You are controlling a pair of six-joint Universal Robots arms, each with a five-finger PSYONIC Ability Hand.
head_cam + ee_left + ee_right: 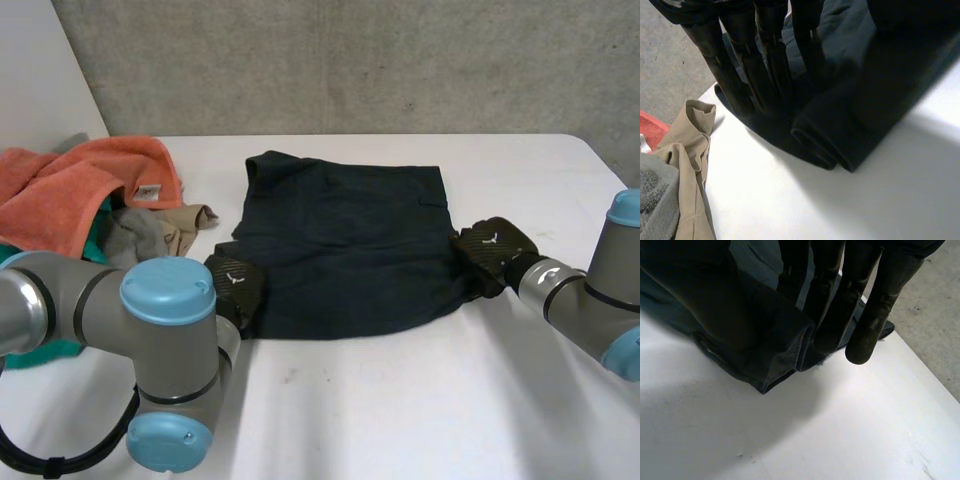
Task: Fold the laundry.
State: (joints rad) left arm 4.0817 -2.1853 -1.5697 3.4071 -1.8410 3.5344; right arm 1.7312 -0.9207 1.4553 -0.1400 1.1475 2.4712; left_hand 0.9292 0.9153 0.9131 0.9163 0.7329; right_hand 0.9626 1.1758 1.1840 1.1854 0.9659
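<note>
Dark navy shorts (345, 240) lie flat in the middle of the white table (420, 400). My left hand (235, 283) is at their near left corner. In the left wrist view its straight fingers (740, 60) sit behind the rolled edge of the shorts (850, 135), with the thumb on the other side pinching the cloth. My right hand (490, 250) is at the right edge of the shorts. There its straight fingers (875, 315) and thumb pinch the hem of the shorts (775, 355), which rises off the table between them.
A pile of laundry sits at the table's left: an orange towel (75, 185), a beige garment (180, 225) (690, 150), a grey cloth (130, 235) and a teal cloth (40, 350). Bare table lies in front of the shorts.
</note>
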